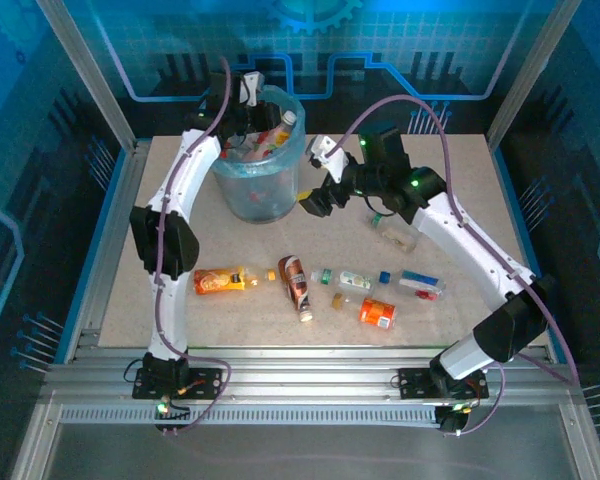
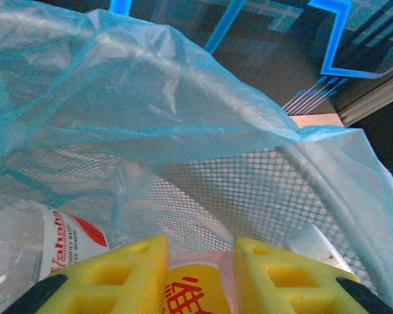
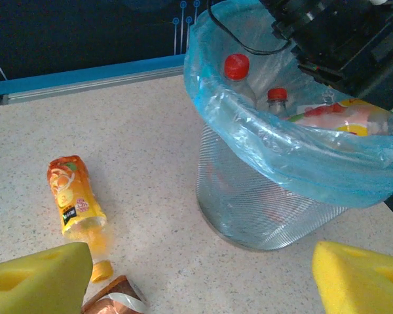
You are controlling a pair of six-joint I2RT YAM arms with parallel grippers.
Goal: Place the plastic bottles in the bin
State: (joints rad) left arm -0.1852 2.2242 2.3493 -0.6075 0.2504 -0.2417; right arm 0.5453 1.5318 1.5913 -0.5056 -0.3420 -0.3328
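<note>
The bin (image 1: pixel 252 185) is a mesh bin with a light-blue bag and stands at the back of the table; its mesh wall (image 2: pixel 249 190) is close in the left wrist view. My left gripper (image 1: pixel 248 100) hangs over its rim. That gripper (image 2: pixel 200 281) is opening around a yellow-labelled plastic bottle (image 2: pixel 193 291), which lies tilted over the rim (image 3: pixel 354 121). A red-and-white labelled bottle (image 2: pixel 59 242) lies in the bag beside it. My right gripper (image 1: pixel 320 178) hovers open just right of the bin (image 3: pixel 275 196), its gripper (image 3: pixel 196 288) empty.
Loose bottles lie along the front of the table: an orange one (image 1: pixel 220 281), a brown one (image 1: pixel 295 285), small clear ones (image 1: pixel 355 280) (image 1: pixel 420 285), an orange-labelled one (image 1: pixel 377 313) and a clear one (image 1: pixel 395 235). Red-capped bottles (image 3: pixel 237 69) stand in the bin.
</note>
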